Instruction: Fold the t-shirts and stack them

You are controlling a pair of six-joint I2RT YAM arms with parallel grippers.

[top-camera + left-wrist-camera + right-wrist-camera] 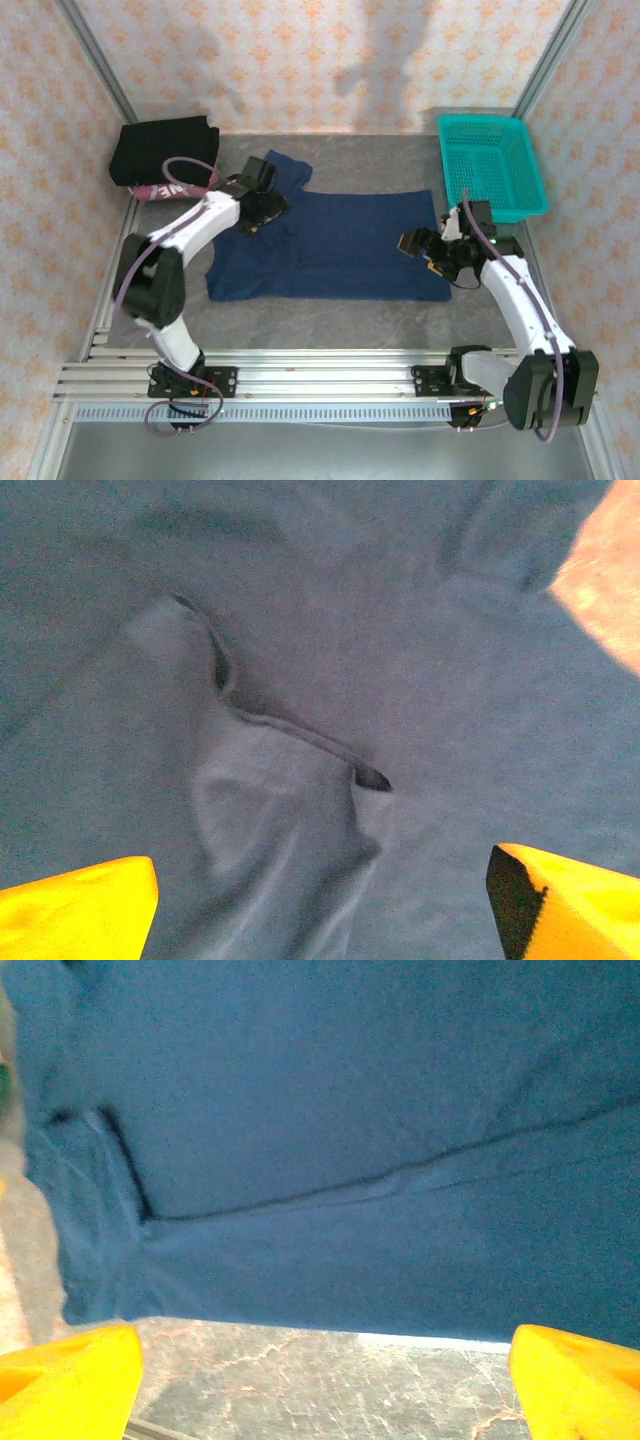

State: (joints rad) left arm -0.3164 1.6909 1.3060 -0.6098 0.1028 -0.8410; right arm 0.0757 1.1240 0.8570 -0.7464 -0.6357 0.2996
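navy t-shirt (340, 245) x1 | black t-shirt (165, 150) x1 | pink t-shirt (162, 190) x1 | teal basket (495, 170) x1

White arm links (195, 222), black joints (150, 290), purplish cables (188, 160), yellow jaws, perhaps black-padded

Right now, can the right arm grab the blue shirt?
Probably yes. The right pincer hangs open just at the blue shirt's edge, with nothing between them.
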